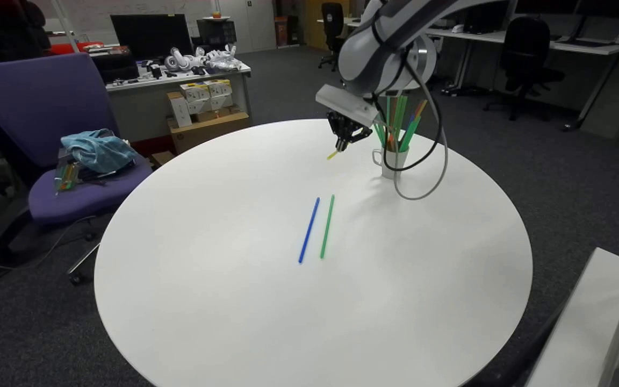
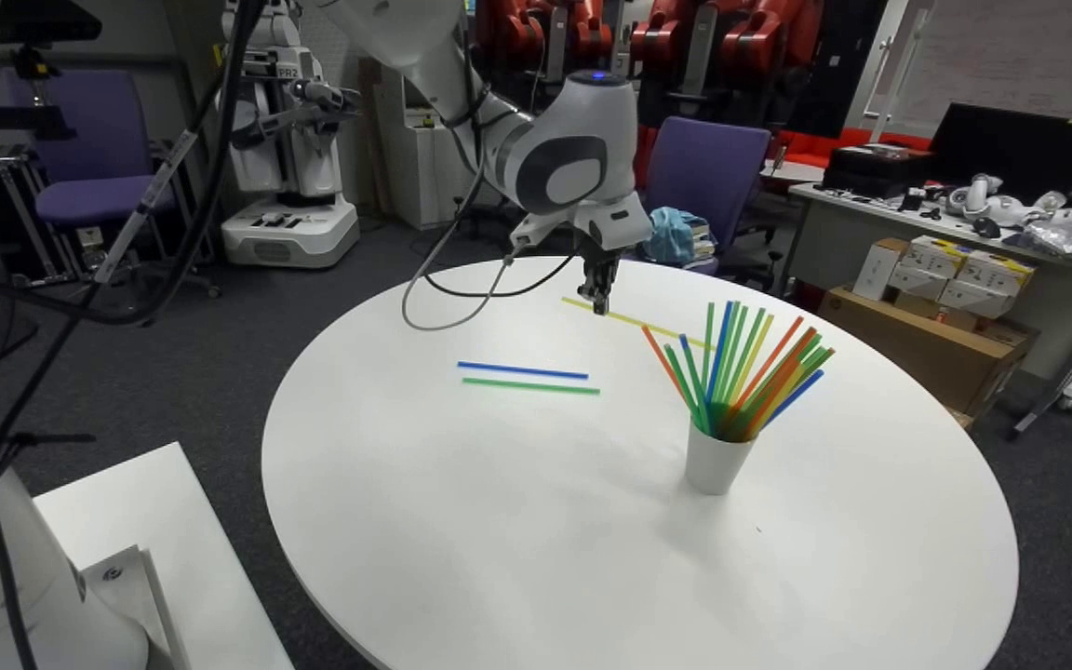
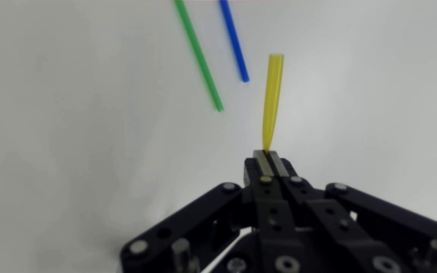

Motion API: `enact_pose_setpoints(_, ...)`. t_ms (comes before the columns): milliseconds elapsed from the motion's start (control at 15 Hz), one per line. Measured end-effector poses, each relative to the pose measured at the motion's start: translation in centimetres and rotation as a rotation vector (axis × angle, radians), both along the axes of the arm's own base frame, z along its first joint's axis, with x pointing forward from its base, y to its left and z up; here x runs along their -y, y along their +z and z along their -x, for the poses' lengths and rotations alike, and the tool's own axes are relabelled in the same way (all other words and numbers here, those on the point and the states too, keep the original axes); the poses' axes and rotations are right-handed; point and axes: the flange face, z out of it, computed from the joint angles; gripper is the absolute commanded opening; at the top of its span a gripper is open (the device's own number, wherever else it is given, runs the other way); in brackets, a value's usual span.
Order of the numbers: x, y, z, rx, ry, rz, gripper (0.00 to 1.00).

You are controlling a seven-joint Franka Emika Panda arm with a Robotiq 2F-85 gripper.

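Note:
My gripper (image 3: 267, 153) is shut on a yellow straw (image 3: 274, 85), pinched flat between the fingertips. The straw also shows in both exterior views (image 1: 332, 155) (image 2: 652, 328), held over the white round table (image 1: 191, 301), sticking out on both sides of the fingers. The gripper appears in both exterior views (image 1: 341, 144) (image 2: 600, 303). A blue straw (image 1: 309, 230) and a green straw (image 1: 328, 227) lie side by side, apart, on the table; both show in the wrist view (image 3: 235, 41) (image 3: 199, 55). A white mug (image 2: 716, 462) stands upright, filled with several coloured straws (image 2: 741, 372).
The arm's loose cable (image 1: 422, 198) hangs in a loop near the mug. A purple chair (image 1: 46, 97) with a blue cloth (image 1: 97, 151) stands beyond the table edge. A desk (image 2: 945, 219) with a monitor and boxes stands behind. A white bench (image 2: 154, 521) carries the robot base.

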Motion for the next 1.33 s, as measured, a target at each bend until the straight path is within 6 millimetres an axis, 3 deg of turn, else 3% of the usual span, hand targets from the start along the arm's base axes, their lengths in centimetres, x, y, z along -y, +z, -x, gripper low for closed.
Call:
enact_pose_setpoints(533,4.0,8.8,-2.9,0.017,-0.301,-0.207,0.0)
enact_pose_setpoints(1000,5.5,15.8,-4.1,0.065,-0.535,-0.318,0.0)
enact_pose_setpoints(1200,6.4,17.4,-3.6,0.062,-0.635,-0.384,0.0)
enact_pose_setpoints(1333,7.8,16.8,-3.2,0.02,-0.697,-0.455,0.0)
